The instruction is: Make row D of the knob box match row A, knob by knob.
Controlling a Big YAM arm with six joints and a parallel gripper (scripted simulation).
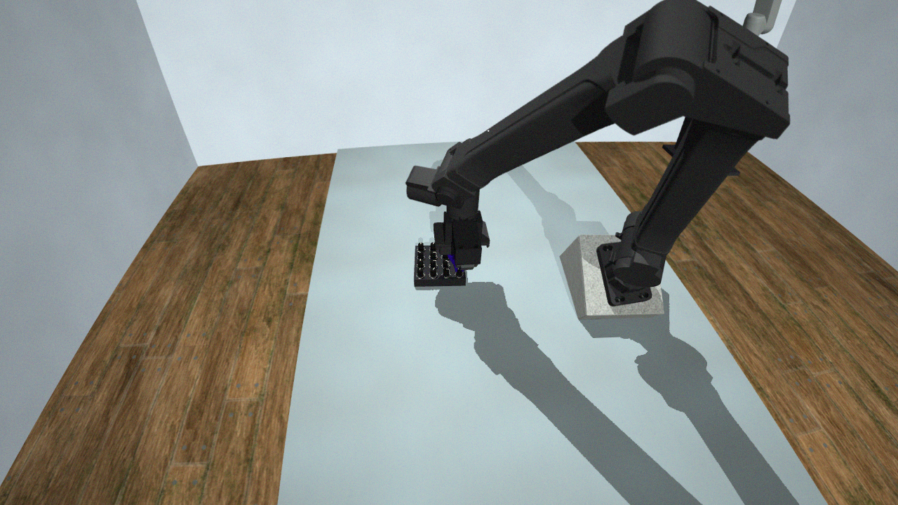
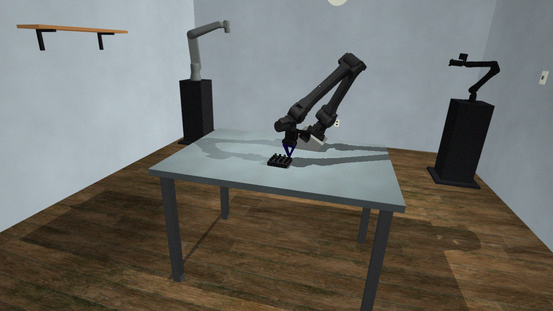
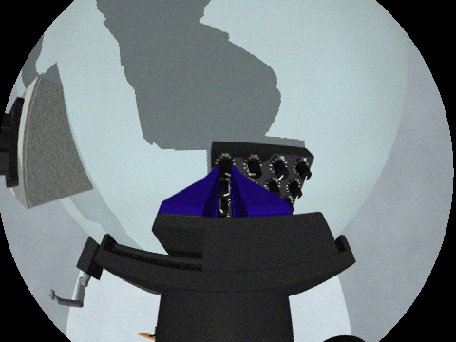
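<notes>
The black knob box [image 1: 439,282] [image 2: 277,165] [image 3: 258,145] stands flat on the pale table. My gripper [image 1: 459,270] [image 2: 289,155] [image 3: 225,172] points down at the box corner nearest the arm base in the top view. Its blue fingers are nearly together, one on each side of the corner knob [image 3: 225,162], and appear shut on it. Along the same edge in the wrist view stand a second knob [image 3: 254,165], a third knob [image 3: 278,167] and a far knob [image 3: 302,168]. The fingers hide several knobs behind. The printed names are too small to read.
The arm's stone-like base block [image 1: 593,304] [image 3: 49,152] stands on the table [image 1: 358,376] [image 2: 232,170], to the right of the box in the top view. The arm's shadow falls beside the box. Two other arms stand on dark pedestals [image 2: 196,112] [image 2: 464,139] away from the table.
</notes>
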